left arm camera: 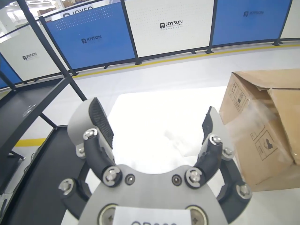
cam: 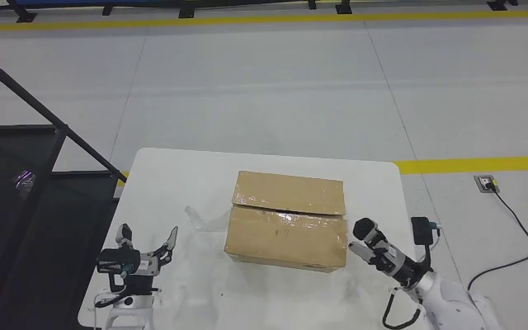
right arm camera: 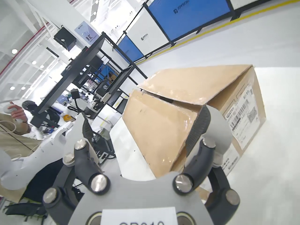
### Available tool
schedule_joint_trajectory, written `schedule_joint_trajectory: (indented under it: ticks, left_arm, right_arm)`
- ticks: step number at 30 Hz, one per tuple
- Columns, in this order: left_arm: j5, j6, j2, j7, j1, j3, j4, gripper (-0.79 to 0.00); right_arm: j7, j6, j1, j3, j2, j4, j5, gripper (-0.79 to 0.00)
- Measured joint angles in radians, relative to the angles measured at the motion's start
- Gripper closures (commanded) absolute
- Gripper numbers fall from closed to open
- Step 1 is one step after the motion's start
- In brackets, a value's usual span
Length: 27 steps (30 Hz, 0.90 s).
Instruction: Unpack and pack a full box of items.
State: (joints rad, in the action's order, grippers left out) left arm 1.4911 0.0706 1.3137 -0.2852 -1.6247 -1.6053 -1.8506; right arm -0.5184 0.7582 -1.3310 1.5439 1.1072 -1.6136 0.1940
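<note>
While both arms were held low over the white table [cam: 181, 177], the left pincer [left arm camera: 152, 108] was seen spread wide and empty, its ribbed pads [left arm camera: 100, 118] parted above bare tabletop. The cardboard box [cam: 286, 219] was found ahead of that pincer and off to its right, apart from its fingers. A strip of clear tape [cam: 194, 216] trailed from the box's near end into the space between them. The top flaps were folded down, with a narrow gap left along the seam. The right pincer [right arm camera: 143, 115] was likewise opened wide and held nothing. The box's nearest corner was framed between its fingers, and the labelled end [right arm camera: 243, 118] lay just beside it. Whether contact was made could not be told.
</note>
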Motion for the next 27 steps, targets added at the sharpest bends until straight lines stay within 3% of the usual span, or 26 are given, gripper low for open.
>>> schedule_joint_trajectory:
  ticks: [8,14,19,27]
  left_arm:
    - [0.028,-0.01,0.0,0.002,0.007,0.016,0.002,-0.785]
    - [0.038,-0.01,0.001,0.012,0.012,0.029,0.001,-0.785]
    - [0.053,-0.024,0.001,0.015,0.012,0.044,-0.008,-0.785]
    - [0.093,-0.093,-0.003,-0.007,-0.005,0.066,-0.062,-0.785]
  right_arm:
    - [-0.296,-0.015,0.161,-0.057,-0.017,0.161,-0.253,-0.785]
    - [-0.46,0.081,0.205,-0.087,-0.028,0.217,-0.455,-0.785]
    - [-0.461,0.082,0.173,-0.129,-0.06,0.119,-0.53,-0.785]
    - [-0.367,0.177,0.046,-0.212,-0.174,-0.096,-0.35,-0.785]
